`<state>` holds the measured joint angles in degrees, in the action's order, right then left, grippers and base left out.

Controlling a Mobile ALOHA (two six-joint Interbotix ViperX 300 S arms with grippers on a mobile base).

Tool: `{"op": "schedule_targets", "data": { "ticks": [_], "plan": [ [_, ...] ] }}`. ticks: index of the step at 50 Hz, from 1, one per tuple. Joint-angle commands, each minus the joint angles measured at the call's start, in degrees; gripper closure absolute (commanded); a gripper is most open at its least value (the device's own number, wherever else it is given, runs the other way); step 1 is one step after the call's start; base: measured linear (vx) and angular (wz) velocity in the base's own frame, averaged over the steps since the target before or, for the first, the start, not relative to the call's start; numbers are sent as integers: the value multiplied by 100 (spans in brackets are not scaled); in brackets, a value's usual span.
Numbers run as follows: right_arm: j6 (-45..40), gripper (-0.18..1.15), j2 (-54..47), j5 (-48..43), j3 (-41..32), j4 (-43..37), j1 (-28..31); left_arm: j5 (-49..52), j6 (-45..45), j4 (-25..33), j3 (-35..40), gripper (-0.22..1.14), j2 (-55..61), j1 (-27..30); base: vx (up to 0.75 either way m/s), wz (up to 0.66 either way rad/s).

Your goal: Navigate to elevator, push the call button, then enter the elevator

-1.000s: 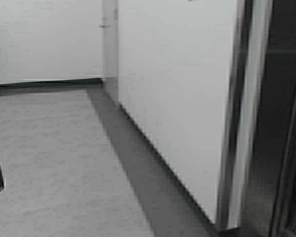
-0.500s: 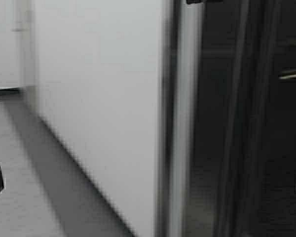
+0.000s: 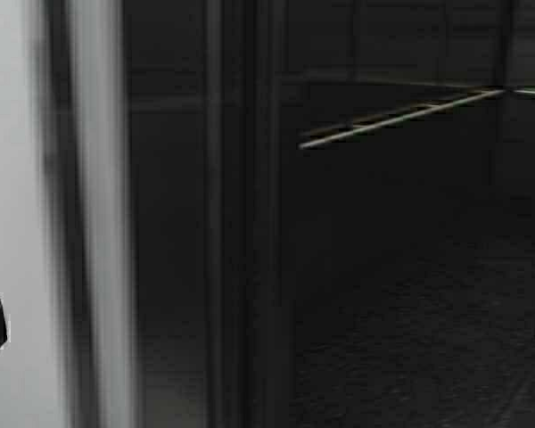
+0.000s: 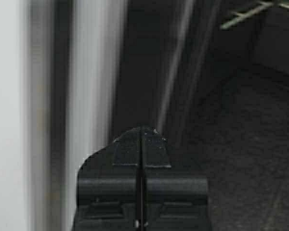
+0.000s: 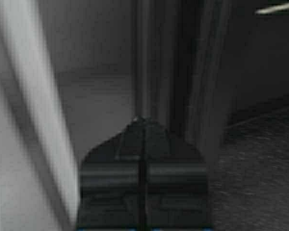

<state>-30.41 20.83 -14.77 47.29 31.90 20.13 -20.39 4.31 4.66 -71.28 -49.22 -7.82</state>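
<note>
Steel now filled nearly all of my high view, where a second before it had been white wall and grey corridor floor. None of those things had moved; my base had turned to the right, so the scene slid leftward across the camera. Only a strip of the white wall (image 3: 9,178) was left at the far left, with the bright steel frame (image 3: 94,214) of the elevator just beside it. Right of the frame came the dark door jamb (image 3: 241,223), and beyond that the elevator (image 3: 401,267) stood open, its dim cabin floor (image 3: 428,357) and tubular handrail (image 3: 392,116) plainly in sight along the panelled walls.

My left gripper (image 4: 140,132) was parked low at my left side with its jaws pressed together on nothing, aimed at the frame and jamb. My right gripper (image 5: 140,120) sat low at my right, its jaws likewise clenched and empty, pointing at the jamb with the cabin floor off to one side.

The call button was not in any of my views at that moment. With the doors open, I judged the pushing part finished and only the entry left. The jamb stood close on my left, so I reckoned I would need to line up squarely with the opening before driving in
</note>
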Motion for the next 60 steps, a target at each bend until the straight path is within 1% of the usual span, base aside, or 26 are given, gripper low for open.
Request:
{"op": "schedule_targets", "data": {
  "ticks": [1, 14, 34, 41, 45, 52, 60],
  "plan": [
    [9, 91, 62, -35, -97, -26, 0, -70, -26, -9, 158, 89, 123, -9, 43, -48],
    [-9, 91, 44, -123, -149, -26, 0, -70, 0, -9, 70, 89, 26, -9, 44, -48],
    [-9, 91, 0, -193, -158, -26, 0, -88, -26, -9, 176, 89, -35, -9, 44, -48],
    [-18, 91, -9, -290, -62, -26, 26, -88, -35, -9, 9, 89, -132, -9, 48, -56],
    [-26, 91, 18, -387, -70, -35, 26, -88, -26, -9, 35, 89, -123, -9, 46, -51],
    [-9, 91, 18, -527, -97, -44, 53, -88, -44, -9, 158, 89, -114, -9, 43, -36],
    [26, 91, -123, -519, -62, -44, 53, -88, -35, -9, 88, 89, -114, -9, 47, -26]
  ]
}}
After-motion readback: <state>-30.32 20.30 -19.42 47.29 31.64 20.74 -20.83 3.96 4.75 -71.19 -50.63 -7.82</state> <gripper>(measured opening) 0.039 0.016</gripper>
